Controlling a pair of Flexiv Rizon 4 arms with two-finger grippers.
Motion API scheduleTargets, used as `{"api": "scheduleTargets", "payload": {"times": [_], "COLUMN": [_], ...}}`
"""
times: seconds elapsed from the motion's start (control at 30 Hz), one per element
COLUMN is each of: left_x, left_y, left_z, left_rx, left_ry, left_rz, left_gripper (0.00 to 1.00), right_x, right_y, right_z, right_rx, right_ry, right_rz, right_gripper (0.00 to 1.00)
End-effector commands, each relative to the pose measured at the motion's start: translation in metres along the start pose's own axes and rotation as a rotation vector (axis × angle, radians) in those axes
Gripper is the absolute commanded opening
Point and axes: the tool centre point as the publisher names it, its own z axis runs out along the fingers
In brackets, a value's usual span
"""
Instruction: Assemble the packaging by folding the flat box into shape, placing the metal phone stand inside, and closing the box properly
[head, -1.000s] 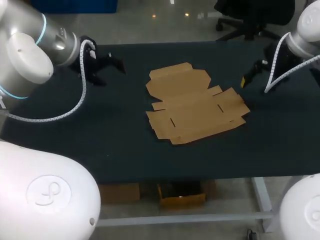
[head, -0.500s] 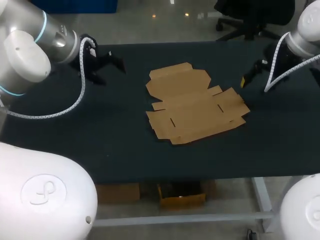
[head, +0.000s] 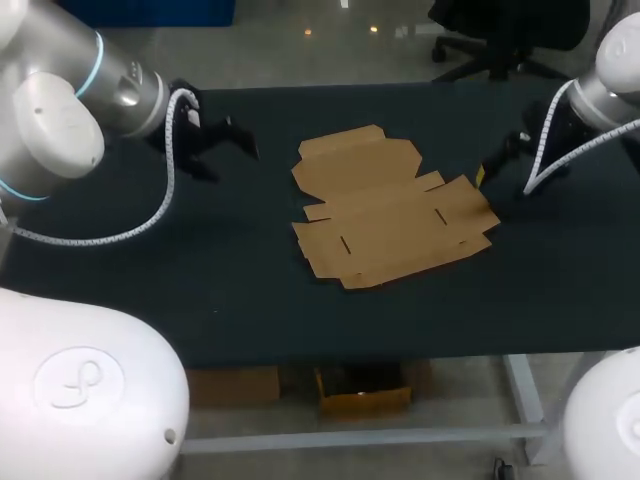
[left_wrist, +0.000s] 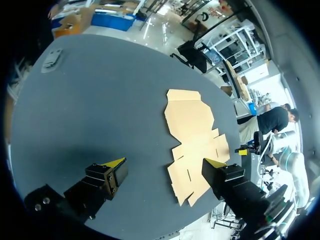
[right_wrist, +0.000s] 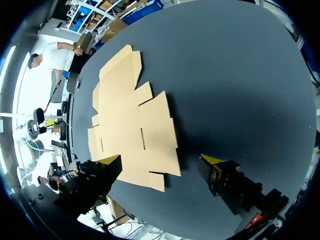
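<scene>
Both stood wide open and empty: left gripper (left_wrist: 165, 163) well apart from the flat box (head: 395, 210) lying unfolded mid-table (head: 250, 300), right gripper (right_wrist: 161, 159) just beside it. A small grey object (left_wrist: 52, 57), possibly the stand, lay near a far corner.

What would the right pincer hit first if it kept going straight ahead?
Probably the box: its edge lies straight ahead of the right pincer, though it could just touch the table beside it.
</scene>
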Motion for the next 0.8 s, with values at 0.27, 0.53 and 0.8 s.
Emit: {"api": "scheduleTargets", "payload": {"times": [0.27,0.53,0.8], "left_x": [-0.001,0.000,0.000], "left_y": [0.002,0.006,0.007], "left_z": [0.007,0.008,0.011], "left_rx": [-0.027,-0.036,-0.043], "left_ry": [0.003,0.000,-0.005], "left_rz": [0.017,0.039,0.048], "left_gripper": [1.00,1.00,1.00], "right_x": [-0.010,-0.006,-0.004], "right_y": [0.003,0.019,0.025], "right_z": [0.025,0.030,0.041], "right_rx": [0.011,0.023,0.062], "right_ry": [0.093,0.169,0.182], "right_rz": [0.016,-0.081,-0.134], "right_gripper": [1.00,0.73,0.69]}}
